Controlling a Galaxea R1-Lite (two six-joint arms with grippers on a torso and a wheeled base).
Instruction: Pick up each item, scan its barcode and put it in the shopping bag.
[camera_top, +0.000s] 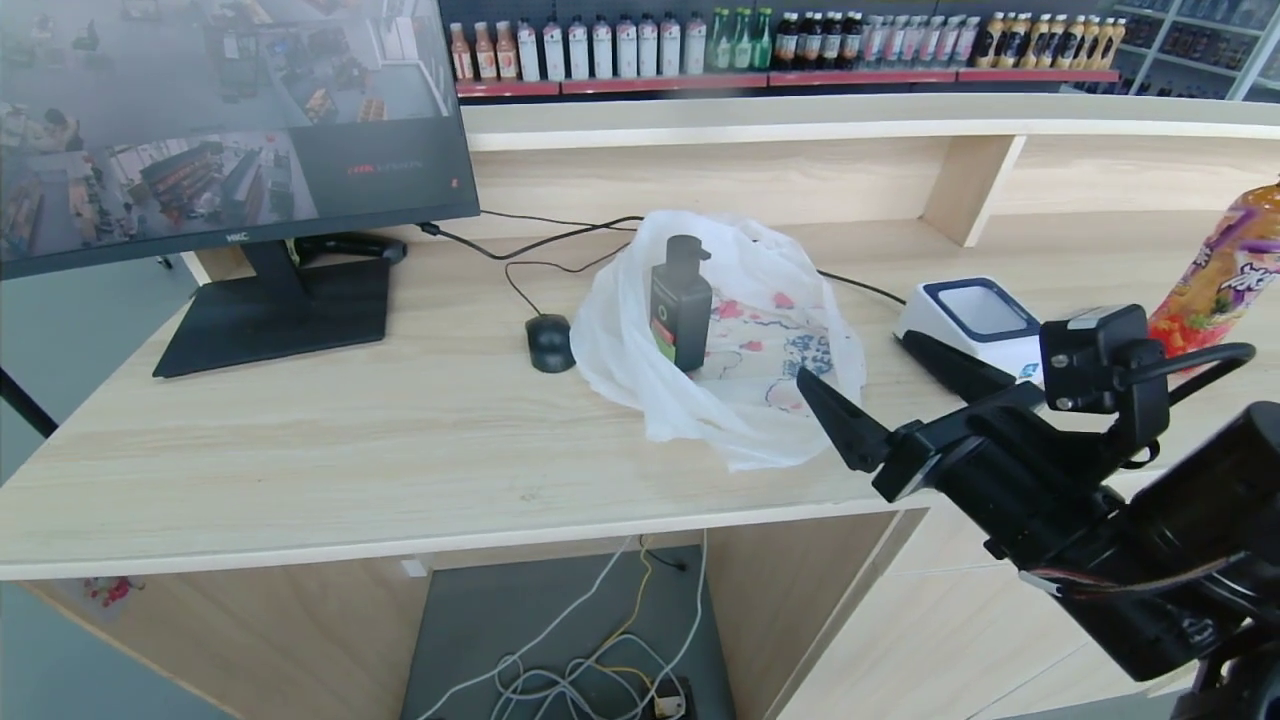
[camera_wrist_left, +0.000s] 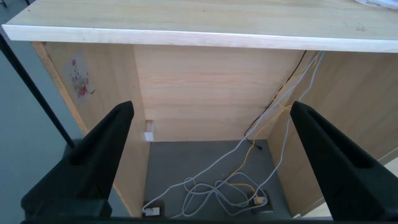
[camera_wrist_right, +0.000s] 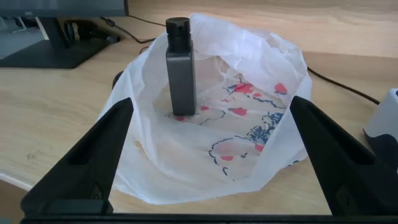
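Dark pump bottle stood upright in the shopping bag, right gripper held open just short of it.

The right gripper (camera_wrist_right: 212, 106) is seen with fingers spread wide and nothing between them, just before the shopping bag's (camera_top: 770, 410) open mouth. The dark pump bottle (camera_top: 680, 310) is found ahead of those fingertips and towards the left finger, inside the bag, long axis vertical, pump head pointed up. The scanner (camera_top: 975, 315) is placed just beside the gripper's outer side, and a juice bottle (camera_top: 1225, 270) beyond that. The left gripper (camera_wrist_left: 211, 107) is held low, fingers apart and empty, faced towards loose cables (camera_wrist_left: 217, 186) under the counter (camera_wrist_left: 186, 34).
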